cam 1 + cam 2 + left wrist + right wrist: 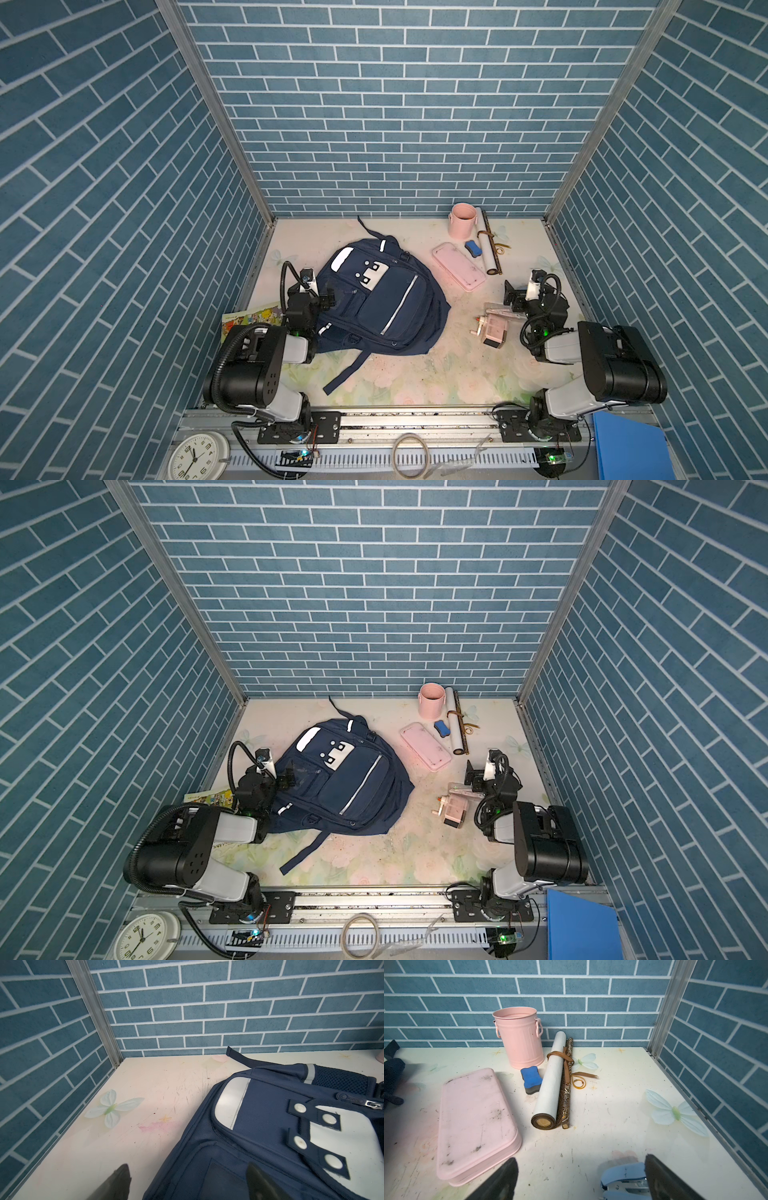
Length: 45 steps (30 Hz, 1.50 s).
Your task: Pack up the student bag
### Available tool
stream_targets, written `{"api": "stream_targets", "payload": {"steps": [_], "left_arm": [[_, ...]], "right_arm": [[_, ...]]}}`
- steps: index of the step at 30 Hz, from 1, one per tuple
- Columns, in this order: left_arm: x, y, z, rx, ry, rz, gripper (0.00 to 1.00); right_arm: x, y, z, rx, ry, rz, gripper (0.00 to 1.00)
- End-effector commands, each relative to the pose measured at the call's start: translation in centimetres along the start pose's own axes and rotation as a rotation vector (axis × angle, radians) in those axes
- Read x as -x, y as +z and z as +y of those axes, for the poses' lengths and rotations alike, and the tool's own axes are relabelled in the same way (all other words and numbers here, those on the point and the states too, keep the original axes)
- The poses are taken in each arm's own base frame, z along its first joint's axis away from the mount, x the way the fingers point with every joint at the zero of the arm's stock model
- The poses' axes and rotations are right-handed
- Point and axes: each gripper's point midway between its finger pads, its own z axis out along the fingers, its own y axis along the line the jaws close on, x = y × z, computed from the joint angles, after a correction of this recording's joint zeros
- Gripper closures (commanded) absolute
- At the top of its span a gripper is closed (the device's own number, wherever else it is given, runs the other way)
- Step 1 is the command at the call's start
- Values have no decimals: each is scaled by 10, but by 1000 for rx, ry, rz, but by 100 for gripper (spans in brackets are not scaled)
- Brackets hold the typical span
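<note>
The student bag (382,303) (345,787), a large navy backpack with pale strips and a white patch, lies flat left of centre with one strap trailing toward the front. My left gripper (327,297) (291,777) hovers open over its left side. In the left wrist view the bag (270,1136) fills the lower right, and the left gripper (188,1165) straddles its edge with nothing held. On the right, my right gripper (513,295) (473,775) stands open above the table. In the right wrist view a blue stapler (623,1176) lies between its jaws (580,1158), close to one finger.
A pink pencil case (457,266) (473,1124), blue eraser (473,248), rolled scroll (486,245) and pink bucket (462,220) sit at the back right. A pink sharpener (492,330) lies by the right arm. A picture book (249,320) is under the left arm.
</note>
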Motion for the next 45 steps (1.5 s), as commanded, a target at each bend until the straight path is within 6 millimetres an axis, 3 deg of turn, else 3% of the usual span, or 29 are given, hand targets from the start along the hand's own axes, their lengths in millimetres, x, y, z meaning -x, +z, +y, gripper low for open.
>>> {"api": "stream_targets", "payload": {"steps": [1, 5, 9, 11, 16, 18, 22, 26, 32, 37, 45], "left_arm": [[24, 11, -2, -6, 8, 4, 12], [55, 29, 13, 121, -117, 160, 12], [76, 27, -16, 74, -254, 358, 12], [77, 20, -36, 42, -339, 433, 12], [54, -2, -80, 7, -555, 566, 12], [41, -9, -96, 6, -621, 610, 12], [31, -17, -121, -7, -643, 669, 12], [24, -15, -133, 2, -641, 722, 12], [8, 4, -156, 7, -586, 820, 12], [-3, 36, -176, 17, -557, 883, 12], [-3, 82, -193, 59, -501, 922, 12]], "right_arm": [[24, -5, -6, -40, 5, -47, 10], [61, 3, 18, 54, 31, 47, 16], [86, 10, 89, 278, 101, 189, 22], [84, 12, 129, 346, 90, 255, 22], [73, 15, 228, 610, 198, 404, 24], [61, 23, 250, 643, 194, 456, 24], [26, 42, 267, 636, 233, 615, 28], [1, 41, 275, 658, 292, 704, 35], [-17, 20, 283, 717, 378, 766, 55], [-22, -3, 289, 761, 494, 818, 70], [-25, -42, 287, 725, 599, 837, 83]]}}
